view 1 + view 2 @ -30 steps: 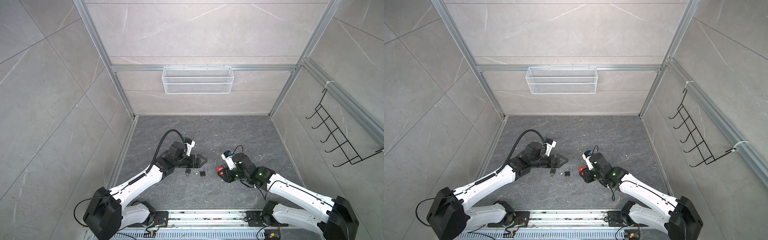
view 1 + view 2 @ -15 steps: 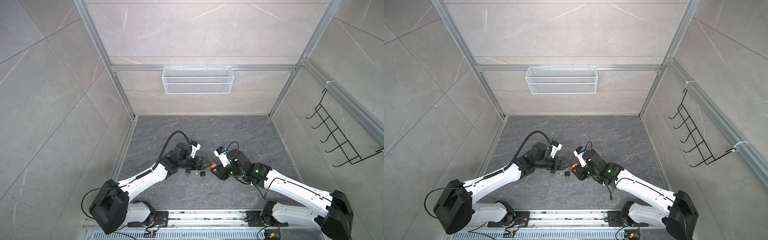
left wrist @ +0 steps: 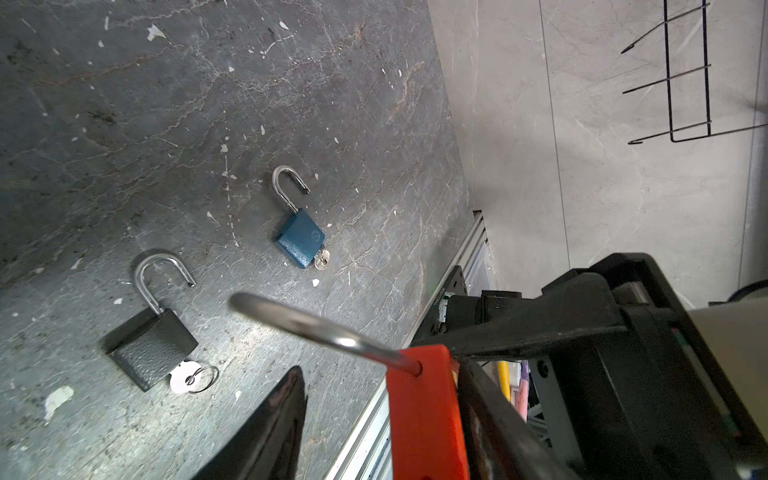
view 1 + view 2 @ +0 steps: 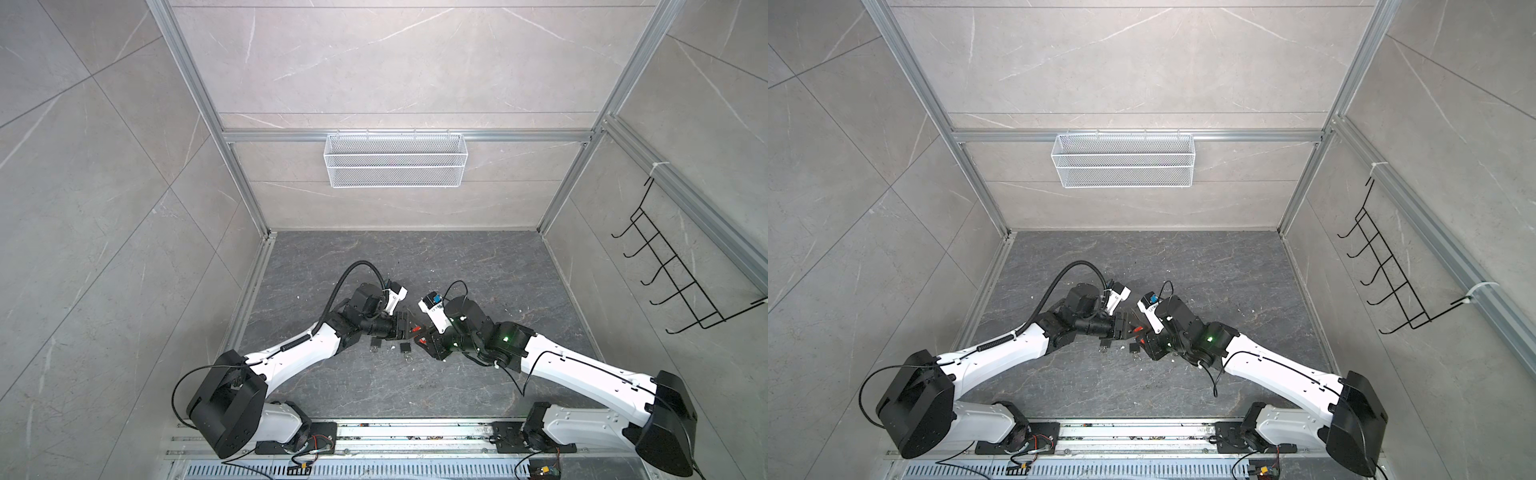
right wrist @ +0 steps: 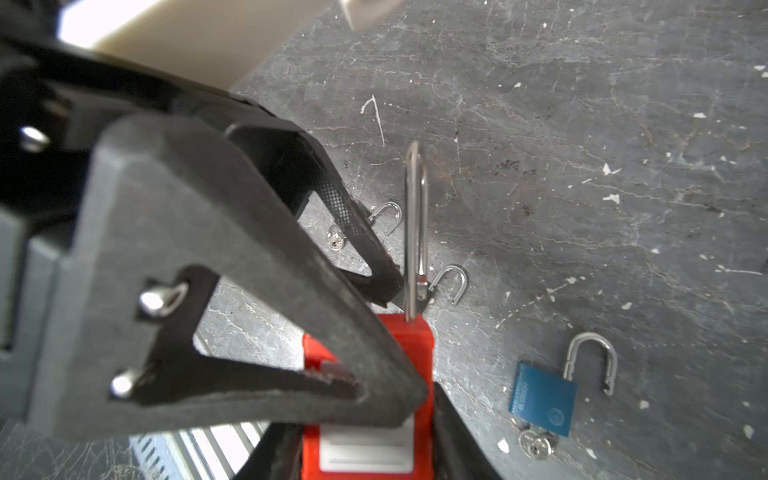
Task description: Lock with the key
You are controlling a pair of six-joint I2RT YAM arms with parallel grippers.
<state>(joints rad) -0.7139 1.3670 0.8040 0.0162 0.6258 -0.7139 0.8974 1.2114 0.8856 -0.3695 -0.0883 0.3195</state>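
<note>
A red padlock point(image 5: 419, 332) is held off the floor, with my right gripper point(image 5: 365, 436) shut on its body. Its steel shackle point(image 5: 415, 216) stands raised, one end free. My left gripper point(image 3: 378, 395) straddles the same red padlock point(image 3: 419, 415): one finger lies against the body, while the other finger point(image 3: 286, 415) is still a gap away, so it is open. In both top views the two grippers point(image 4: 405, 324) point(image 4: 428, 338) meet mid-floor around the red padlock point(image 4: 1136, 329). Any key in the red padlock is hidden.
On the floor lie a black padlock point(image 3: 151, 353) and a blue padlock point(image 3: 299, 239), both with open shackles and a key point(image 3: 189, 376) point(image 3: 321, 261) in the bottom. A wire basket point(image 4: 395, 166) hangs on the back wall, a hook rack point(image 4: 681, 282) on the right wall.
My right arm carried the red padlock left toward the middle. My left gripper moved right to meet it, and its jaws have narrowed around the padlock's body.
</note>
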